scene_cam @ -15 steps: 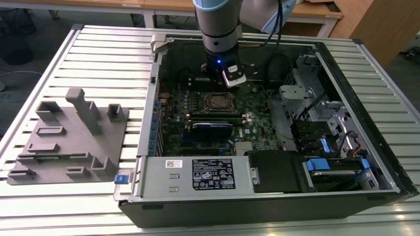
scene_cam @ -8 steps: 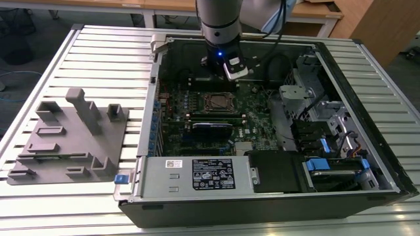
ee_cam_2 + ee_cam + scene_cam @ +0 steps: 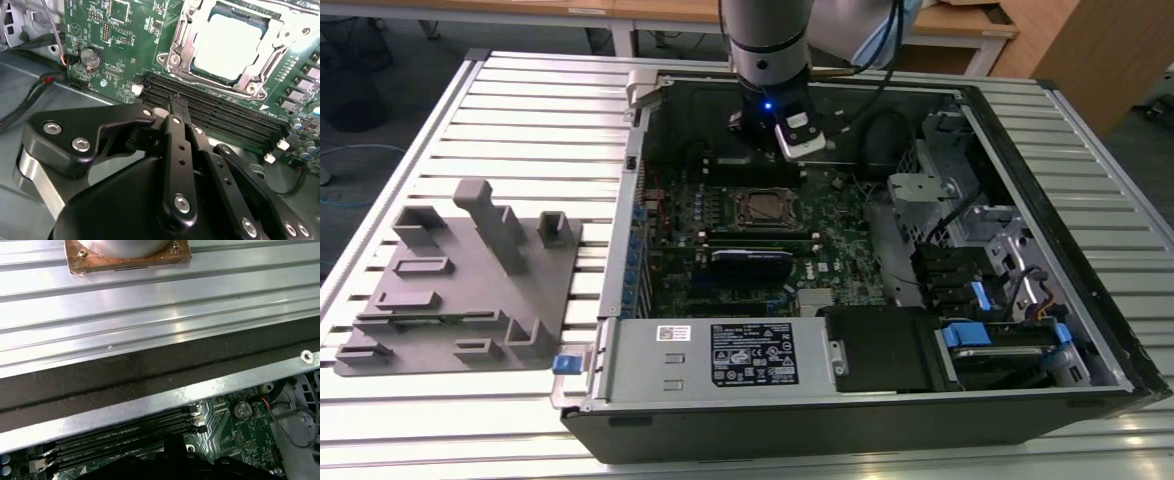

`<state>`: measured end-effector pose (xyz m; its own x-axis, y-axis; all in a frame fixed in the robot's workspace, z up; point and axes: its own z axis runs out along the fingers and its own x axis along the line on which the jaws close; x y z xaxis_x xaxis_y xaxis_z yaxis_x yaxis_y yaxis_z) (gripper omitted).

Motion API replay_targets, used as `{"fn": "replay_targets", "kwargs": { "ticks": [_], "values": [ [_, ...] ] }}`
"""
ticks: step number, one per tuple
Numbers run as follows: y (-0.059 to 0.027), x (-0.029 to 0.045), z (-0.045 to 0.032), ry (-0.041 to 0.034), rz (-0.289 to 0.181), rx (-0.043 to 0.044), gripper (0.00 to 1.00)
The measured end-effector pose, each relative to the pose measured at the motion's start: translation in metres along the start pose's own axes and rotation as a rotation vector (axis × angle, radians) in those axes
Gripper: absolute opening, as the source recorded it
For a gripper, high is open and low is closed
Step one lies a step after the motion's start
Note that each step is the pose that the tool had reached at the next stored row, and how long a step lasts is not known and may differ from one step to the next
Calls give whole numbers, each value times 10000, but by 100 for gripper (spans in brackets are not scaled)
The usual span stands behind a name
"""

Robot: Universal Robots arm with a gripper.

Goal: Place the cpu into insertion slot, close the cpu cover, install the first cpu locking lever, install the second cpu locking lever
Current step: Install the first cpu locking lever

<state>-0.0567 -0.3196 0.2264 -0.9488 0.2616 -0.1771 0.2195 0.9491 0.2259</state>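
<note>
- An open computer case [image 3: 854, 440] lies on its side on a ribbed metal table [image 3: 520, 110].
- A grey moulded tray [image 3: 454, 290] sits just beside the case, towards the exterior view's left.
- The robot arm [image 3: 767, 40] comes down into the far end of the case, and its lower end hangs over the green board [image 3: 125, 45].
- In the second wrist view the claw [image 3: 175, 102] is clenched, black fingers [image 3: 175, 150] meeting at the tips with nothing between them.
- Those tips hover over the long black memory slots [image 3: 215, 115], close above them but touching nothing that I can see.
- The chip [image 3: 227, 45], pale and silvery, already sits in the socket [image 3: 767, 207] near the middle of the board, just past the memory slots from the claw.
- The cover plate [image 3: 212, 76] looks to be down around the chip, its metal frame bordering the chip's top. From here I can't say whether the levers along its edges are latched.
- A round coin battery [image 3: 91, 57] sits on the board off to one side of the socket, near some loose cables.
- In the first wrist view the same battery and memory slots show under the case's metal edge, with the ribbed table beyond.
</note>
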Motion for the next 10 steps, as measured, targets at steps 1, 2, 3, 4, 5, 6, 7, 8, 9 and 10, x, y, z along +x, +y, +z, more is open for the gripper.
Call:
{"fn": "replay_targets", "kwargs": {
  "ticks": [1,2,3,4,5,6,7,8,9,10],
  "values": [
    [0,0,0,12,0,16,11],
    [0,-1,0,58,-1,72,11],
    [0,-2,0,127,-2,166,11],
    [1,-3,0,247,1,307,11],
    [1,-4,0,368,2,456,11],
    [2,-6,2,493,3,609,11],
    [2,-8,2,619,4,768,11],
    [3,-11,3,744,3,934,11],
    [3,-13,2,865,0,1113,11],
    [4,-16,3,981,-5,1295,11]
  ]
}}
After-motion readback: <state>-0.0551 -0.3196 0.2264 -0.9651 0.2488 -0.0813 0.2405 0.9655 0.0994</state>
